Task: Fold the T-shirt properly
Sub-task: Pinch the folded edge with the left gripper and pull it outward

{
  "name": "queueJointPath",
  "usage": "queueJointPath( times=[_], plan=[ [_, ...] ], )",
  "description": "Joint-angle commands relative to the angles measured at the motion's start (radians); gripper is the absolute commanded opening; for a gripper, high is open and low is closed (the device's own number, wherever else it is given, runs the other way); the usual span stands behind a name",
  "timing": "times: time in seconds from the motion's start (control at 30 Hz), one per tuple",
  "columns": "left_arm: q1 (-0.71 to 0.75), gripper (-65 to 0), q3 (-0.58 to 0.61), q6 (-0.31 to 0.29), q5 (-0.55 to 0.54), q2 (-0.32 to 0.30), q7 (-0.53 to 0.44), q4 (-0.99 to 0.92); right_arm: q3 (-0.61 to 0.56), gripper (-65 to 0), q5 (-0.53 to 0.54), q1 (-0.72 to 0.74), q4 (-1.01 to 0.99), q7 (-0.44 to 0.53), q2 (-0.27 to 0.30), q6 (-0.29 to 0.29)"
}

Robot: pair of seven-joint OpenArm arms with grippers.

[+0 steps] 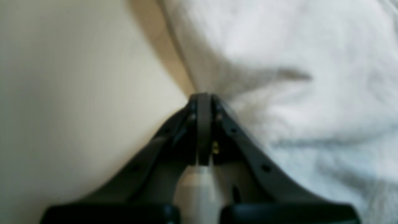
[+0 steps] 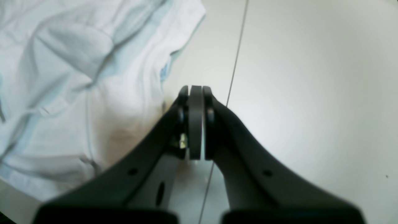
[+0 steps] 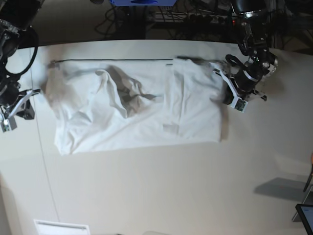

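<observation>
The T-shirt lies spread across the white surface, rumpled in the middle, with one side already turned over toward the centre. The left claw is closed, its tip at the cloth's edge; whether it pinches fabric I cannot tell. The right claw is closed on nothing, over bare surface just beside a sleeve hem. The fold looks partly done. Next, I judge, the crumpled middle needs flattening, then the remaining side must be folded in.
</observation>
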Motion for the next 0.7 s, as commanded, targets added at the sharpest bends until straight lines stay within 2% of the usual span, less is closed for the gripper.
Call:
queueJointPath(
  times=[0.0, 0.1, 0.23, 0.33, 0.4, 0.53, 0.67],
  plan=[
    [-0.011, -65.0, 0.000, 0.007, -0.022, -0.005, -0.026, 0.043, 0.009, -63.3, 0.014, 0.015, 0.011, 0.002, 0.017, 0.000],
    [-0.013, -65.0, 0.001, 0.007, -0.071, -0.005, -0.021, 0.082, 0.004, -60.5, 0.017, 0.016, 0.011, -0.024, 0.017, 0.000],
    [-0.022, -65.0, 0.001, 0.007, -0.117, -0.003, -0.019, 0.121, 0.004, -50.5, 0.017, 0.016, 0.011, -0.055, 0.014, 0.000],
    [-0.024, -65.0, -0.008, 0.007, -0.114, -0.008, -0.018, 0.151, 0.011, -45.6, 0.018, 0.016, 0.011, -0.087, 0.012, 0.000],
    [-0.017, -65.0, -0.076, 0.007, -0.114, -0.006, 0.016, 0.159, 0.012, -44.3, 0.045, 0.016, 0.009, -0.121, 0.012, 0.000],
    [-0.024, -65.0, -0.260, 0.007, -0.121, -0.005, 0.169, 0.150, 0.037, -44.3, 0.184, 0.019, -0.026, -0.201, 0.020, 0.000],
    [-0.013, -65.0, -0.344, 0.007, -0.123, -0.014, 0.194, 0.148, 0.096, -44.1, 0.259, 0.081, -0.147, -0.273, 0.020, 0.000]
  ],
)
